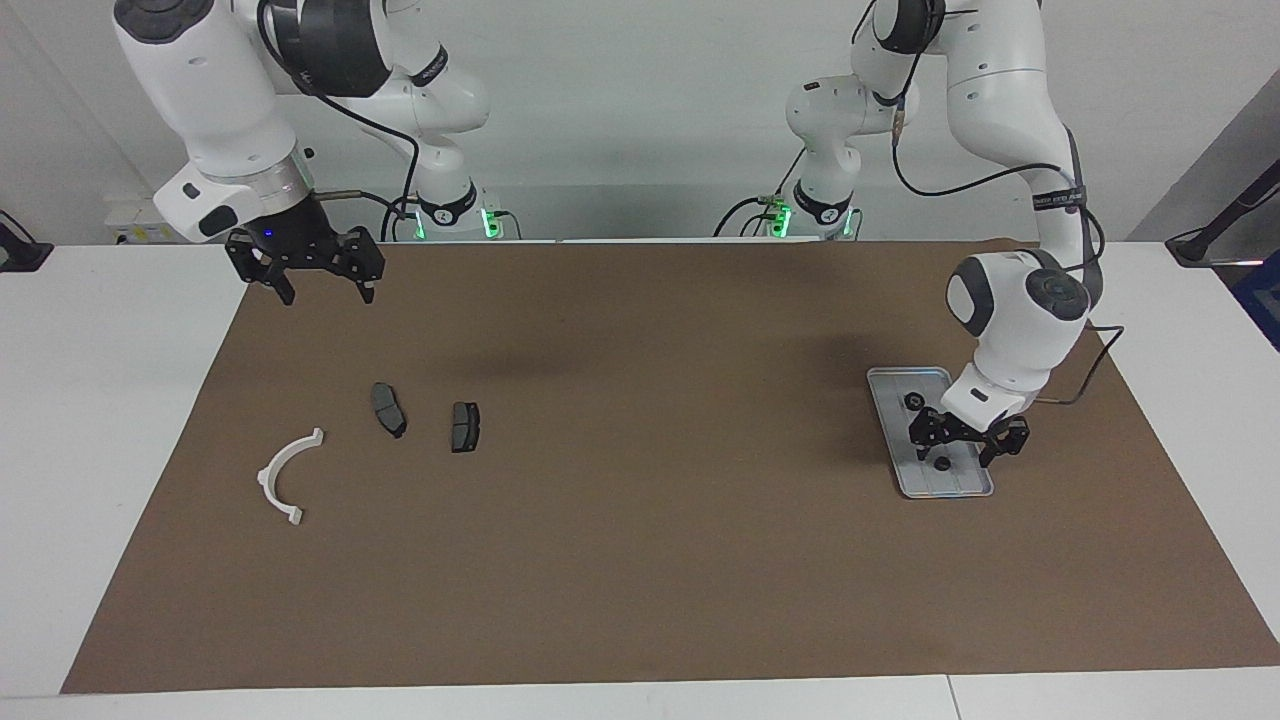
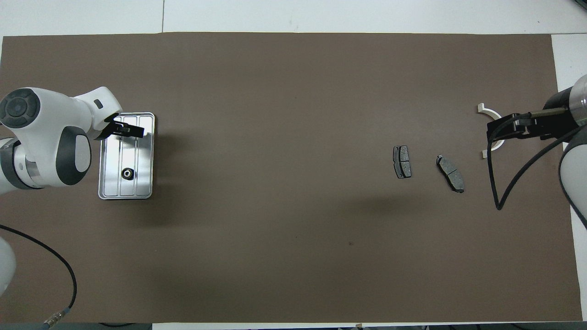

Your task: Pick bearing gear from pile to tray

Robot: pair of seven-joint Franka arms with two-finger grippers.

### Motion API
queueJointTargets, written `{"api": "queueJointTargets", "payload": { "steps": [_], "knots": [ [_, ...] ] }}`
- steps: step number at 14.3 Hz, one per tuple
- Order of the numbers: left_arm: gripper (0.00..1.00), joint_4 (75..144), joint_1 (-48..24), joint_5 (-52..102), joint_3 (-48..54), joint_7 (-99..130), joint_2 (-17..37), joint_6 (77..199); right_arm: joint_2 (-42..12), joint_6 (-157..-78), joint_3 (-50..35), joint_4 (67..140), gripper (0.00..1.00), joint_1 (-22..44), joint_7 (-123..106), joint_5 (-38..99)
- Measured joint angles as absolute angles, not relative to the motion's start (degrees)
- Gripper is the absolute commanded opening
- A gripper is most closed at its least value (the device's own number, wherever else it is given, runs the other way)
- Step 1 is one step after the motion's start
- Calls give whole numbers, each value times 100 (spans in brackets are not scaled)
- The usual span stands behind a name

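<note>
Left gripper [image 1: 967, 447] hangs over the tray [image 1: 890, 432], fingers apart, nothing held. Two bearing gears [image 1: 942, 465] lie in the tray. Right gripper [image 1: 322, 291] waits open, empty. On the mat only brake pads [image 1: 466, 426] and white bracket [image 1: 284, 475] left; looks nearly done.

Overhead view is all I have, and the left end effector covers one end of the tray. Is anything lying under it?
Observer: Yes, a second small black piece lies on the tray there, farther from the robots than the black ring piece.
Operator: Is the end effector gripping it?
Observer: No. The left end effector hangs just above it, fingers apart, with nothing between them.
Operator: The right one looks like it's on the white bracket.
Observer: It isn't. The right end effector hangs open, high in the air, and the white bracket lies untouched on the mat.
</note>
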State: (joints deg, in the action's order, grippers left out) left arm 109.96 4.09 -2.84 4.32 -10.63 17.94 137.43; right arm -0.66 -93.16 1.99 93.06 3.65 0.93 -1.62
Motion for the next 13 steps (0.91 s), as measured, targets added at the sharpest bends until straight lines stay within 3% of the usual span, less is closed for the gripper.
{"api": "queueJointTargets", "payload": {
  "steps": [6,10,13],
  "knots": [
    [100,10628,317,-287,562,72,234,11545,-66,-9316,199,9306,100,365,93,-162],
    [100,9151,-109,-508,594,125,341,9570,-66,-9316,202,9306,100,361,93,-162],
    [100,8874,-146,-509,586,135,666,9340,-66,-9314,207,9306,100,354,93,-162]
  ]
}}
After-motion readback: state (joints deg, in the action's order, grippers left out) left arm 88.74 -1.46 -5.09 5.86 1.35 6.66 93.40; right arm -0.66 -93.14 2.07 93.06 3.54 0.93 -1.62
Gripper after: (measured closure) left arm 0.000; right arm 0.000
